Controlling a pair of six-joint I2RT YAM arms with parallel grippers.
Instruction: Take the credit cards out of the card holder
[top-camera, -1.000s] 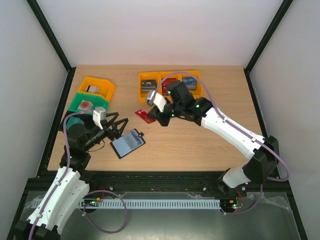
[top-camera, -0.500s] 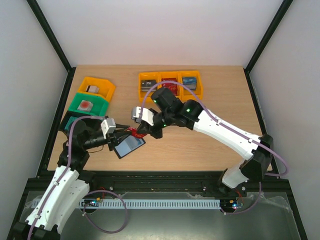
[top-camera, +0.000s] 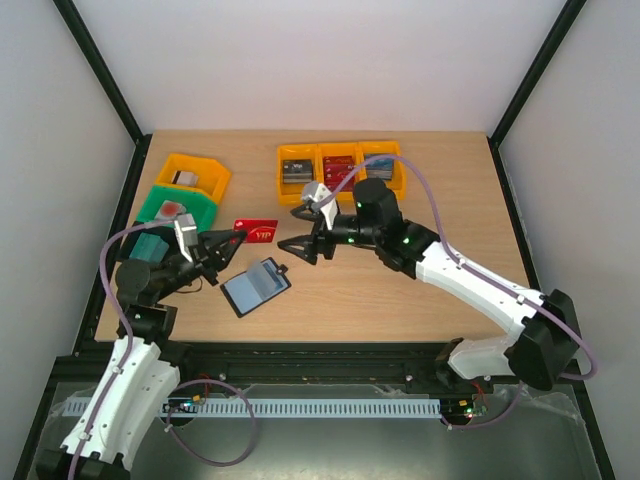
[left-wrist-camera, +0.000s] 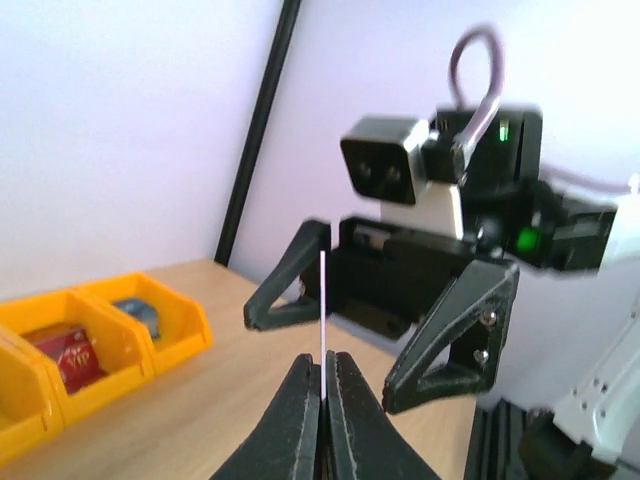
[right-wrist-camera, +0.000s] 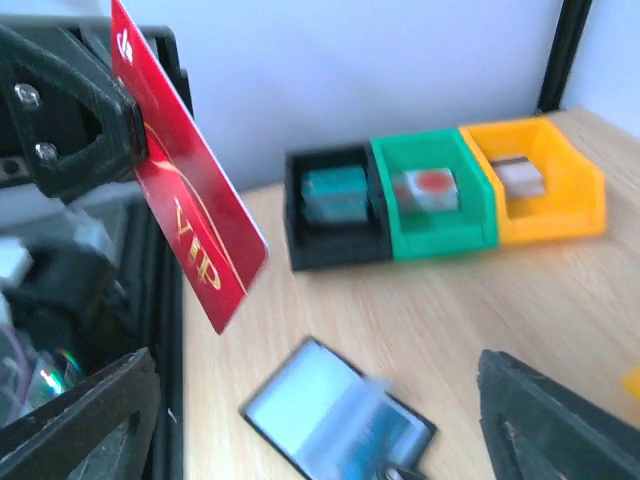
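Observation:
A red credit card (top-camera: 256, 230) with gold lettering hangs above the table, pinched at one end by my shut left gripper (top-camera: 230, 241). In the left wrist view the credit card (left-wrist-camera: 323, 300) shows edge-on, rising from between my closed left gripper (left-wrist-camera: 323, 372). My right gripper (top-camera: 297, 236) stands open just right of the card, touching nothing. The card holder (top-camera: 257, 286) lies open on the table below, grey-blue inside up. From the right wrist the credit card (right-wrist-camera: 190, 220) is at upper left and the card holder (right-wrist-camera: 335, 420) lies blurred between my spread right gripper (right-wrist-camera: 315, 380).
An orange three-compartment bin (top-camera: 340, 150) holding small items stands at the back centre. Yellow (top-camera: 195, 175), green (top-camera: 180, 208) and black (top-camera: 150, 243) bins line the left side, close behind my left arm.
The red card passed from my right gripper to my left. The left shut on it and drew back left and up. The right opened and rose a little.

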